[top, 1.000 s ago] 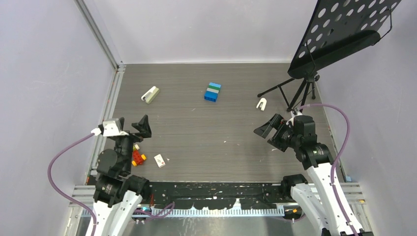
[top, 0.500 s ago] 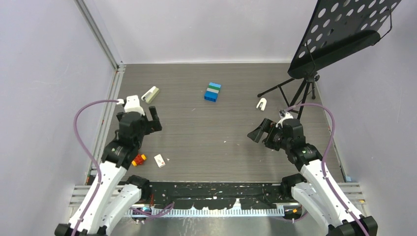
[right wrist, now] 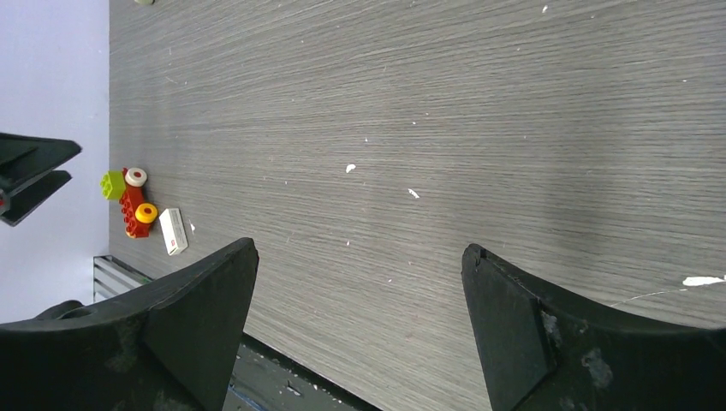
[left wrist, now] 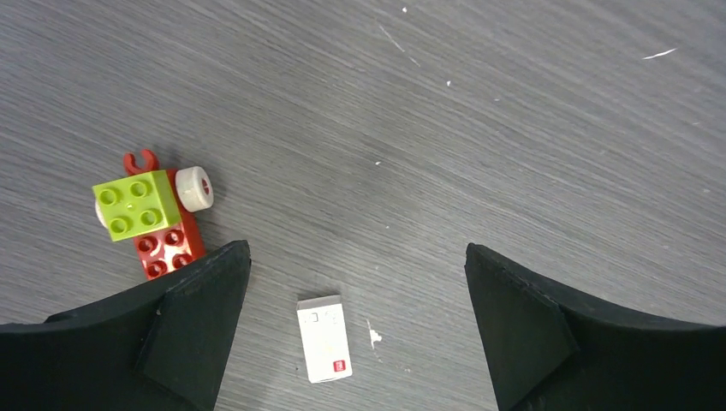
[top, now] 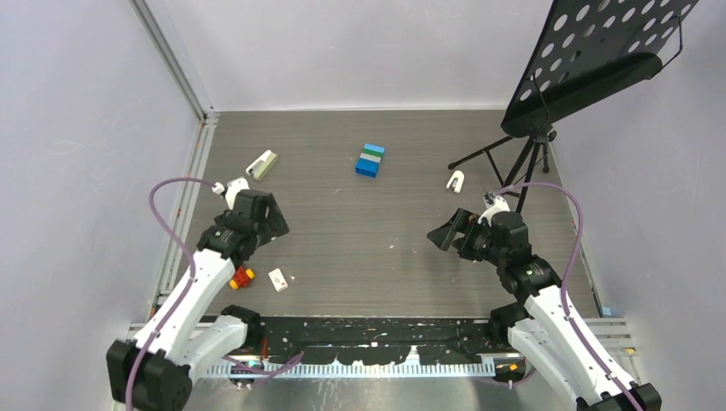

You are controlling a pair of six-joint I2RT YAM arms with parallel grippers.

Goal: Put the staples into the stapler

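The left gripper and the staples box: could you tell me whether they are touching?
Apart. The left wrist view shows the staples box lying between the open fingers of the left gripper, with bare table on both sides of it.

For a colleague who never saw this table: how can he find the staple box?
Look at the table's near left corner. Beside the red brick toy lies the staple box. Unlike the toy, it is flat and white, with a red mark.
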